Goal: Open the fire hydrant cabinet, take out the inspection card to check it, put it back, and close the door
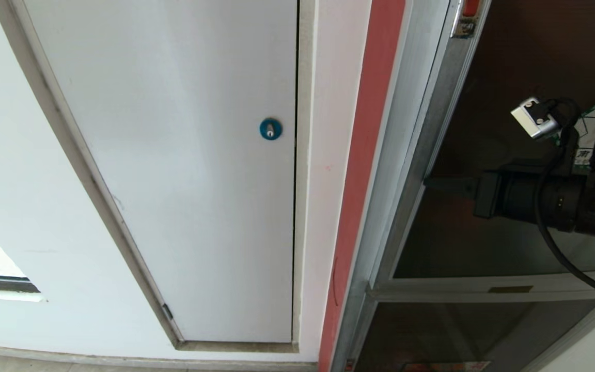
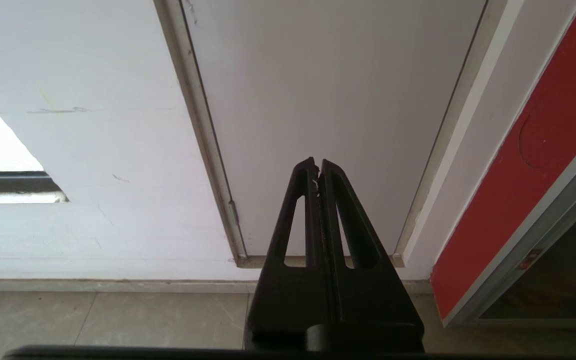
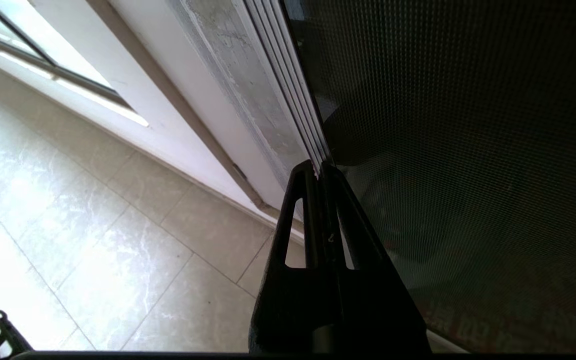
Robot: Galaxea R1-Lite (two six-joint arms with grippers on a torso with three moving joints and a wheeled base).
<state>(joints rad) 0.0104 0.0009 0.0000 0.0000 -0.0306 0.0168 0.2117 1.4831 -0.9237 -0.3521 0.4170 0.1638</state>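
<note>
**Holdings at the cabinet: door closed, both claws empty**

1. Cabinet (image 1: 406, 170): silver metal frame, standing at the right of my head view, with a red strip (image 1: 364, 170) running down the wall along its left edge.

2. Door (image 1: 483, 237): dark tinted glass in a silver frame, closed flat in the cabinet. A small red latch (image 1: 470, 8) sits at its upper left corner. A green-edged white sticker (image 1: 586, 139) shows on the glass, mostly covered by my right arm. Below the door, across a silver rail, lies a second dark glass panel (image 1: 457, 330).

3. Card: not visible in any view; I cannot tell where it is.

4. Right claw (image 3: 319, 167): fingers pressed together, holding nothing. The tips lie close beside the left edge of the door glass, next to the frame; I cannot tell whether they touch. In the head view my arm reaches across the glass from the right, pointing left.

5. Left claw (image 2: 317, 164): fingers together, empty, hanging low before the white panel, above the floor.

6. White panel (image 1: 173, 170): plain, left of the cabinet, with a round blue lock (image 1: 270, 128) near its right edge.

7. Floor (image 3: 93, 240): pale tiles, near me.
</note>
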